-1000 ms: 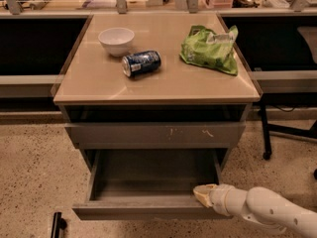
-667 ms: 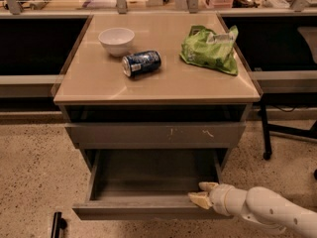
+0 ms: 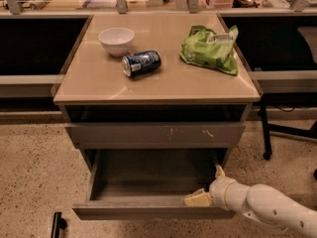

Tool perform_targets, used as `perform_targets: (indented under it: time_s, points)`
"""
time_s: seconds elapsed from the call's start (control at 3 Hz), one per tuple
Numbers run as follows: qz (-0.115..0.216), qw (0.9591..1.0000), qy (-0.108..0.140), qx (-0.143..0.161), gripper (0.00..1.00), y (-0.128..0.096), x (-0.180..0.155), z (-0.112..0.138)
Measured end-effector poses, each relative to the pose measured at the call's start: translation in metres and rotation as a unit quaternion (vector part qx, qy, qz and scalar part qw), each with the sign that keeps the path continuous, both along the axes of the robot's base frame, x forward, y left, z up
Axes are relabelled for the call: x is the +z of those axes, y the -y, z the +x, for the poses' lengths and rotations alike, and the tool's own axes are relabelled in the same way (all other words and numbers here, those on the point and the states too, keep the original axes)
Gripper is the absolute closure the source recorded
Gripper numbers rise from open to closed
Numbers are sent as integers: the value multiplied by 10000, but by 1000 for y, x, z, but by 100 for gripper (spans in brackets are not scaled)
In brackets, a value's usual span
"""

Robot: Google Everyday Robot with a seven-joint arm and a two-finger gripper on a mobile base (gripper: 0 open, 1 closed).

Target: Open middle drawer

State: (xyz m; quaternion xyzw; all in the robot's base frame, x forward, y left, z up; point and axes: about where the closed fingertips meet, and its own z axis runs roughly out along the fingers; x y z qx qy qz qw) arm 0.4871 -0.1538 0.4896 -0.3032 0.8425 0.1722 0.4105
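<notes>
3 items on tabletop [image 3: 99, 81]: bowl [image 3: 116, 39], can [image 3: 141, 63], green bag [image 3: 210, 49]; end effector [image 3: 200, 197] at front rt of open middle drawer [image 3: 148, 213], grip unclear.

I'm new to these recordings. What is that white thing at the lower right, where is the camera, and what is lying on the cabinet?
The white tube is the robot's single arm. Its end effector is at the right end of the open middle drawer, by its front edge. The one camera looks down at the cabinet from in front. On the tan top are a white bowl, a blue can on its side and a green bag. The scratched grey front above the middle drawer is shut.
</notes>
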Motion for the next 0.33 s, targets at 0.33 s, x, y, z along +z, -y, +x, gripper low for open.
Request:
perform_targets:
  time_s: [0.33]
  points:
    - [0, 10000, 0, 0, 0, 0, 0, 0]
